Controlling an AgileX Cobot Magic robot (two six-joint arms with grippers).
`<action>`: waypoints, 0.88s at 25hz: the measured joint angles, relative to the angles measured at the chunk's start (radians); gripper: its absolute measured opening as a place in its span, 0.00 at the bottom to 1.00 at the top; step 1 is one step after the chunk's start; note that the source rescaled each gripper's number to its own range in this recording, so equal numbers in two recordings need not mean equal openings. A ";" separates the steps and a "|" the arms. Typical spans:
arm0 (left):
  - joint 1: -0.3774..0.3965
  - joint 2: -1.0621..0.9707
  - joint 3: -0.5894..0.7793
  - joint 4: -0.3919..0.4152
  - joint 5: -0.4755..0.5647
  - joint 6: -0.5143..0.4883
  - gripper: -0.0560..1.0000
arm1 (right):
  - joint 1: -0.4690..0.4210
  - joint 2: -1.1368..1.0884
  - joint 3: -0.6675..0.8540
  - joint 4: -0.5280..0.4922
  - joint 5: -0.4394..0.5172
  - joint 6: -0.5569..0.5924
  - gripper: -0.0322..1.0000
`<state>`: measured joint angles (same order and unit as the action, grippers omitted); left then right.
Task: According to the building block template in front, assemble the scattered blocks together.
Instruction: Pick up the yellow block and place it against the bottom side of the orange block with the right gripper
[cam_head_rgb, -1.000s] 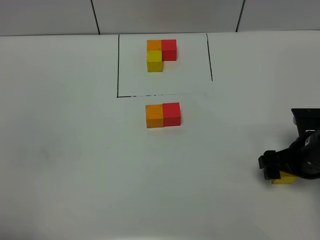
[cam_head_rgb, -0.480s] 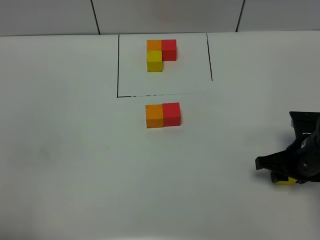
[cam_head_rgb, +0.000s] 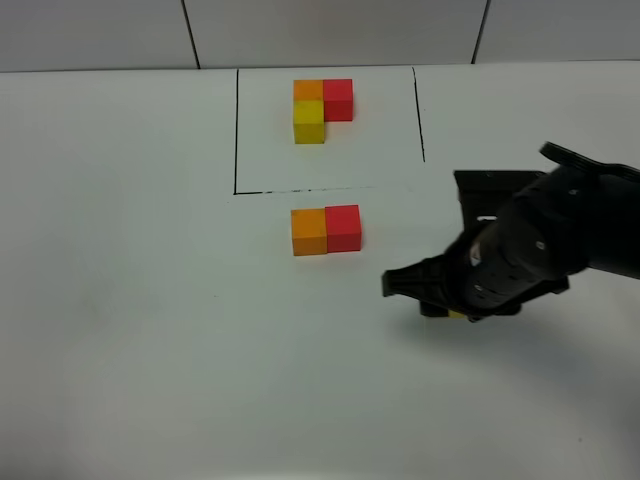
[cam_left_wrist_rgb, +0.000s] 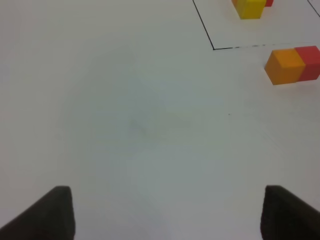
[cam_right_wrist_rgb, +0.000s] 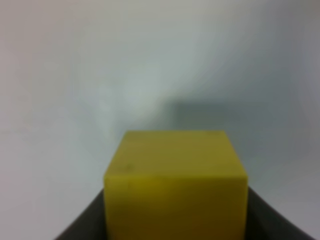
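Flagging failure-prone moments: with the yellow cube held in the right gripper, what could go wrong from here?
The right gripper could nudge the joined orange cube and red cube apart while placing the yellow cube. The cube might also land skewed or on the wrong side, not matching the template.

Yellow cube (cam_head_rgb: 457, 315) mostly hidden (under arm (cam_head_rgb: 545, 245)).

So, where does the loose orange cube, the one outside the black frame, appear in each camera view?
Exterior high: the loose orange cube sits near the middle, just below the black frame.
Left wrist: it lies just outside the frame's corner.
Right wrist: not in it; only a yellow cube shows.
Shared landmark: the red cube touching its side, in the exterior high and left wrist views.
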<state>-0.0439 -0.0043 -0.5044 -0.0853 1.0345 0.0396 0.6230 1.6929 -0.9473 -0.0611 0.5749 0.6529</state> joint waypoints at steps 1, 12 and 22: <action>0.000 0.000 0.000 0.000 0.000 0.000 0.80 | 0.022 0.018 -0.035 -0.018 0.017 0.034 0.04; 0.000 0.000 0.000 0.000 0.000 0.000 0.80 | 0.173 0.348 -0.464 -0.062 0.217 0.138 0.04; 0.000 0.000 0.000 0.000 0.000 0.000 0.80 | 0.178 0.507 -0.679 -0.019 0.288 0.086 0.04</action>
<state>-0.0439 -0.0043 -0.5044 -0.0853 1.0345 0.0396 0.8014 2.2003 -1.6265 -0.0806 0.8633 0.7388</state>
